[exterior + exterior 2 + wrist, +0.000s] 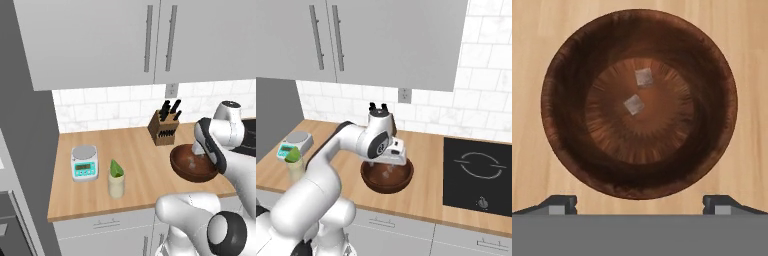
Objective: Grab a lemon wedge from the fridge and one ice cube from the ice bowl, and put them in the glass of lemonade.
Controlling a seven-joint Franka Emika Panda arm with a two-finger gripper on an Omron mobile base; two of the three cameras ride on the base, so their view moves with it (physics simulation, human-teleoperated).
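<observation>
The dark brown ice bowl (567, 125) sits on the wooden counter with two pale ice cubes, one (644, 77) beside the other (633, 104), on its bottom. My gripper (640, 202) hovers straight above the bowl (181, 167), open, fingers spread wide with nothing between them. The gripper (199, 151) is close over the bowl's rim (370, 181). Left of the bowl stands the cream-yellow glass of lemonade (116, 186), and the green lemon wedge (116, 168) pokes out of its top. The fridge's grey side (25, 140) rises at the counter's left end, doors out of view.
A teal-and-white kitchen scale (84, 162) stands left of the glass. The knife block (164, 127) is against the tiled wall behind the bowl. A black cooktop (478, 175) lies to the right of the bowl. Wall cupboards hang overhead.
</observation>
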